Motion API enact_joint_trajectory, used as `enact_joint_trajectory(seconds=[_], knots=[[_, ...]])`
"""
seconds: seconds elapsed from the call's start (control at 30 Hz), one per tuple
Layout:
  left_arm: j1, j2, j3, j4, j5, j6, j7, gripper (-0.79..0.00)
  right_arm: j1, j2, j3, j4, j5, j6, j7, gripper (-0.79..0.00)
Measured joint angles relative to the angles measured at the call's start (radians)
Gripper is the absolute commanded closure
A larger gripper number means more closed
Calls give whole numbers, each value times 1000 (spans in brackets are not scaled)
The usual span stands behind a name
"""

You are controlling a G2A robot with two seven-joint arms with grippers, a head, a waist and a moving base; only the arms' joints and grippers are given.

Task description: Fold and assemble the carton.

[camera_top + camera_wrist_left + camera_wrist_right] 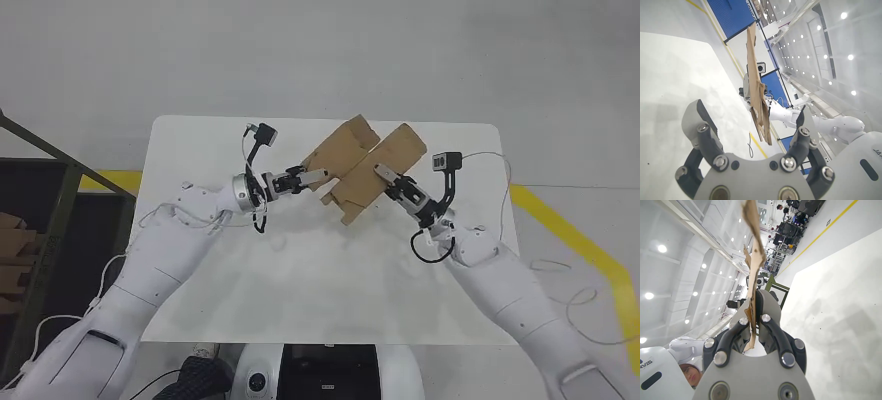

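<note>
Here, the white table point(300, 290) is carrying nothing under the arms' working spot, and a dark rack point(40, 210) is standing beside it on the robot's left, with brown cardboard pieces point(12, 232) lying in it. The carton point(365, 165) is hanging in the air over the far middle of the table, still flattened, its brown panels and flaps showing broad in the top view and edge-on in both wrist views. The right gripper point(753, 306) is pinching the carton's near edge, its fingers pressing together on the board, with a ragged corner sticking down between them toward the wrist. The left gripper point(752, 108) is sitting just beside the carton's other end with its fingers point(702, 109) spreading wide; whether it is touching the cardboard is not clear, and it is gripping nothing.
</note>
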Motion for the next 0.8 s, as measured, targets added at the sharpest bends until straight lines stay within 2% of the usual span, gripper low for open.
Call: enact_joint_trajectory(seconds=[0.23, 0.3, 0.33, 0.37, 0.4, 0.67, 0.7, 0.8], knots=[[1, -6, -1, -12, 9, 5, 4, -785, -9, -11, 22, 5, -11, 8, 7, 0], [2, -9, 1, -13, 1, 10, 1, -606, -12, -13, 30, 6, -17, 9, 9, 0], [1, -10, 1, -12, -4, 13, -2, -554, -13, -14, 34, 6, -20, 9, 10, 0], [0, -11, 2, -10, -10, 17, -5, -440, -15, -15, 37, 7, -23, 11, 10, 0], [-2, -12, 2, -6, -15, 22, -8, -382, -16, -17, 41, 8, -26, 13, 11, 0], [-13, -22, 5, 11, -22, 36, -17, -314, -25, -25, 65, 12, -51, 28, 26, 0], [-15, -23, 5, 12, -23, 36, -17, -274, -26, -27, 68, 12, -55, 31, 28, 0], [-18, -26, 4, 18, -28, 38, -19, -219, -29, -30, 76, 11, -65, 36, 34, 0]])
